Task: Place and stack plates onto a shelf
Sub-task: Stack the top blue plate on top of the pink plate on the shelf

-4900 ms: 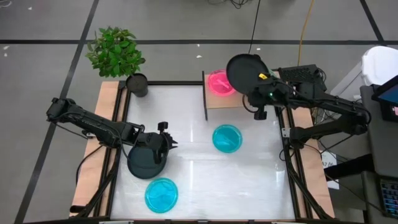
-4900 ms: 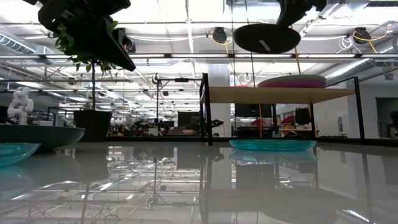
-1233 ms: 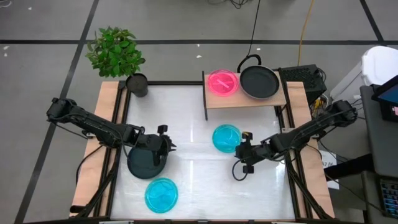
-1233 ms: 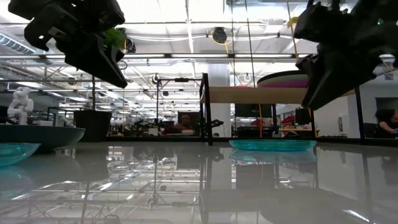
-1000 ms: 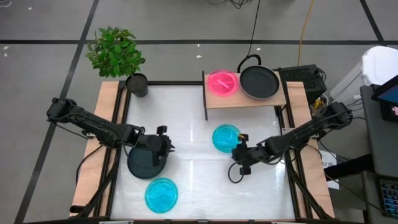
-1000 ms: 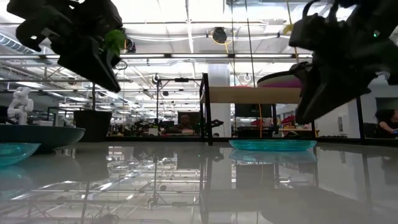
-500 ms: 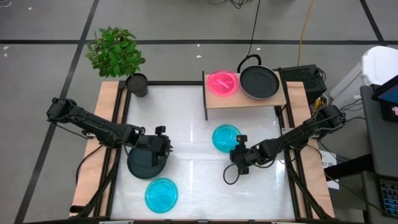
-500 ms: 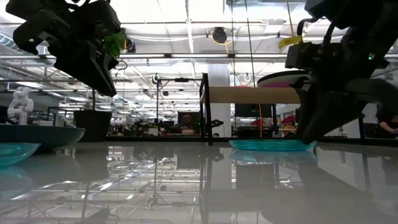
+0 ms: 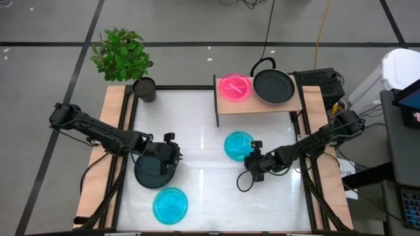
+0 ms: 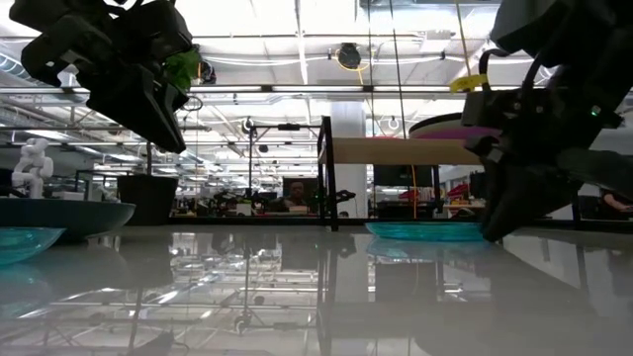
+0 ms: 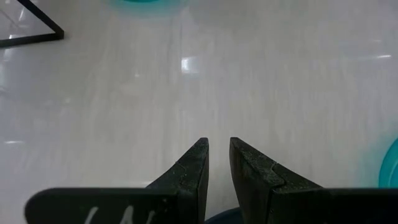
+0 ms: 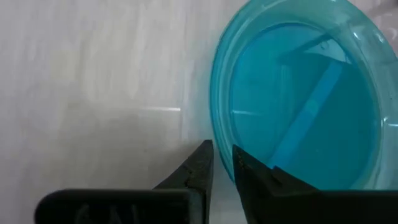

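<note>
Right gripper (image 12: 221, 163): nipping rim of round translucent cyan plastic plate (image 12: 298, 99) | left gripper (image 11: 217, 163): nearly closed, empty, over black plate (image 9: 154, 172)

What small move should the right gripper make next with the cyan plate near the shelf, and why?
Probably lift it a little, straight up. The right gripper appears closed over the rim of the cyan plate, which lies flat. The shelf is raised and holds a pink plate and a black frying pan.

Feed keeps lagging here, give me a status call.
Right gripper pinching the rim of the cyan plate below the shelf. Left gripper slightly open over the black plate. Nothing in the way.
</note>
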